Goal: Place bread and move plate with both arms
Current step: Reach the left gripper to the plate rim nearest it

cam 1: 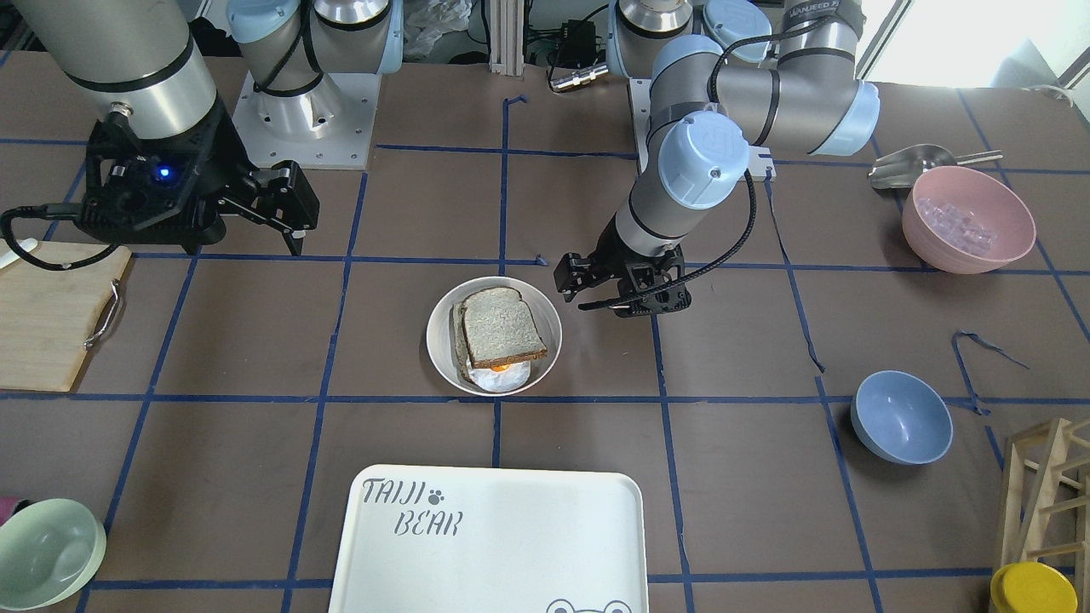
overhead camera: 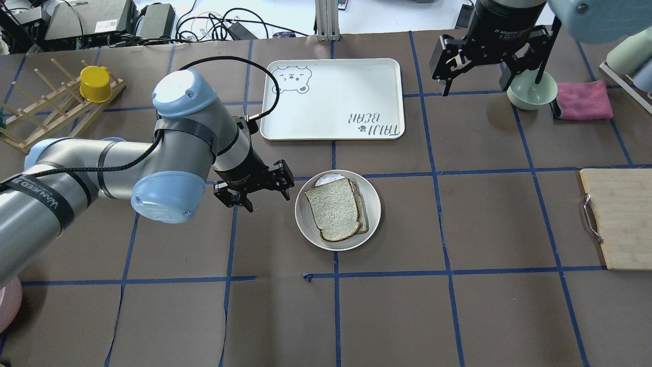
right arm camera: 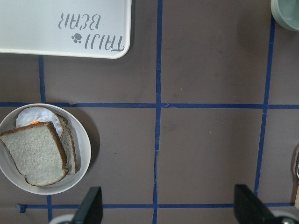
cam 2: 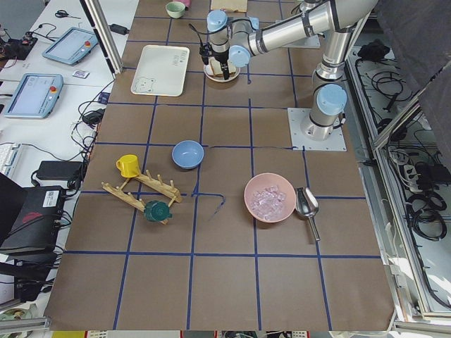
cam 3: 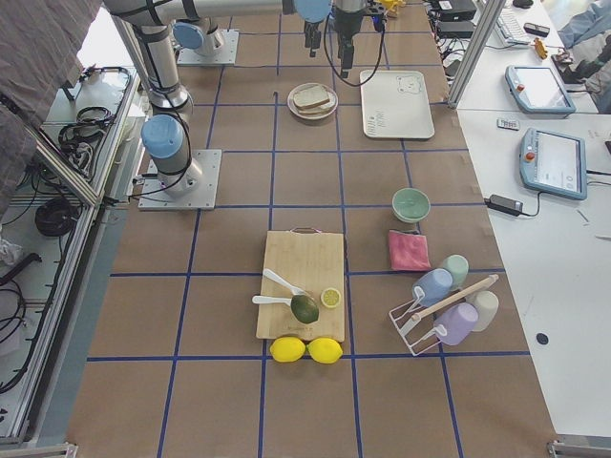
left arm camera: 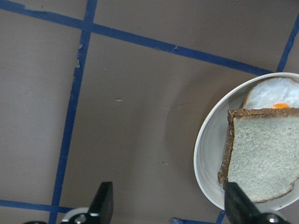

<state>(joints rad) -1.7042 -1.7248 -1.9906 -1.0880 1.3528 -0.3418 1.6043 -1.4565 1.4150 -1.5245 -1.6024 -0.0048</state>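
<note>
Two slices, the bread (overhead camera: 333, 208) uppermost, cover a fried egg (overhead camera: 328, 179) on the plate (overhead camera: 304, 230), mid-worktop (overhead camera: 458, 229). Left gripper (overhead camera: 269, 198) hovers beside it, right gripper (right arm camera: 169, 207) well apart, both with fingers (left arm camera: 103, 207) spread and empty. Expect soft, light bread; you would likely pinch the plate's stiff, slippery rim.

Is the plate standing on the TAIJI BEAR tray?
No, the plate rests on the brown table, apart from the tray, with a strip of bare table between them.
</note>
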